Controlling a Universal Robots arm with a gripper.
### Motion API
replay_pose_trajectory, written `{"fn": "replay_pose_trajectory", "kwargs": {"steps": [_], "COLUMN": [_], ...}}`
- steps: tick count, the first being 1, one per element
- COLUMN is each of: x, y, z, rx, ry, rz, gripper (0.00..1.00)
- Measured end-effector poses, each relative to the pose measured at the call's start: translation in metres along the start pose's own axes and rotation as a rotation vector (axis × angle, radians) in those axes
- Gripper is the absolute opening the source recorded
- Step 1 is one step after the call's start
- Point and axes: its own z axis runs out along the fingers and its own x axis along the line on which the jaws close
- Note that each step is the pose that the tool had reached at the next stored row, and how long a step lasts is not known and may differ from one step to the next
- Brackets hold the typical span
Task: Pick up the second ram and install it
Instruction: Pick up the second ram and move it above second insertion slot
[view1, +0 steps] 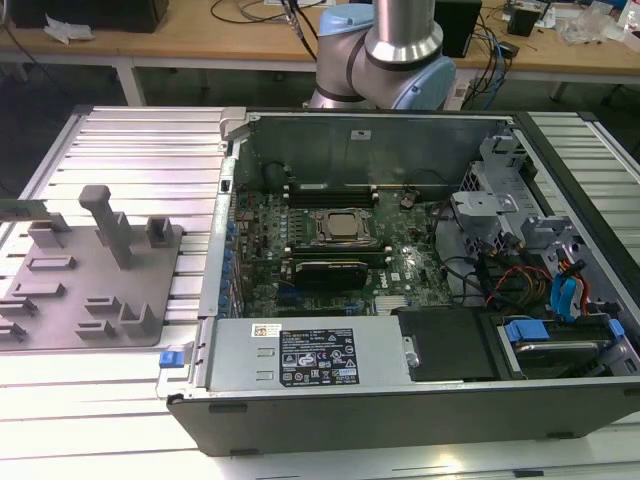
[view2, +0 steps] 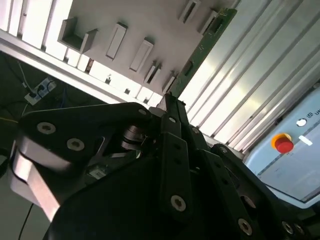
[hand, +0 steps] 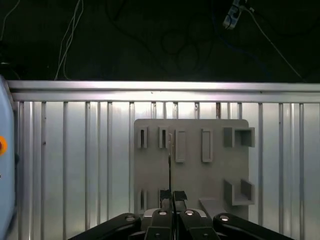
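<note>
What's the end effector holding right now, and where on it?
The second ram: the end effector pinches the stick's near end, clamped across its flat faces, the rest reaching out over the grey fixture plate.

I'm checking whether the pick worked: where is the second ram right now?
In both wrist views the second ram sticks out from between the fingers of the gripper, which appear closed on it, above the grey fixture plate.
</note>
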Motion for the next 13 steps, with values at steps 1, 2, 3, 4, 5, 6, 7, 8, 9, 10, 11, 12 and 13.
{"fn": "replay_pose_trajectory", "kwargs": {"steps": [1, 2, 3, 4, 5, 6, 7, 8, 9, 10, 11, 12, 13], "x": [-0.0001, -0.0003, -0.0006, -0.0007, -0.0008, -0.0010, -0.0011, -0.0011, -0.0010, -0.0011, -0.0012, -0.0011, -0.0010], "y": [0.0002, 0.0006, 0.0010, 0.0012, 0.0015, 0.0017, 0.0019, 0.0019, 0.0019, 0.0019, -0.0002, -0.0028, -0.0053], "z": [-0.0057, -0.0181, -0.0351, -0.0424, -0.0507, -0.0586, -0.0631, -0.0631, -0.0631, -0.0632, -0.0635, -0.0634, -0.0635], "rx": [0.0000, 0.0000, 0.0000, 0.0001, 0.0000, 0.0001, 0.0000, 0.0002, 0.0001, 0.0001, -0.0002, 0.0000, 0.0000], "ry": [0.0002, 0.0003, 0.0004, 0.0004, 0.0004, 0.0003, 0.0003, 0.0003, 0.0004, 0.0005, 0.0007, 0.0006, 0.0006], "rz": [0.000, 0.000, 0.000, 0.000, 0.000, 0.000, 0.000, 0.000, 0.000, 0.000, 0.001, 0.000, 0.000], "gripper": [0.09, 0.09, 0.09, 0.09, 0.09, 0.09, 0.09, 0.09, 0.09, 0.09, 0.09, 0.09, 0.09]}}
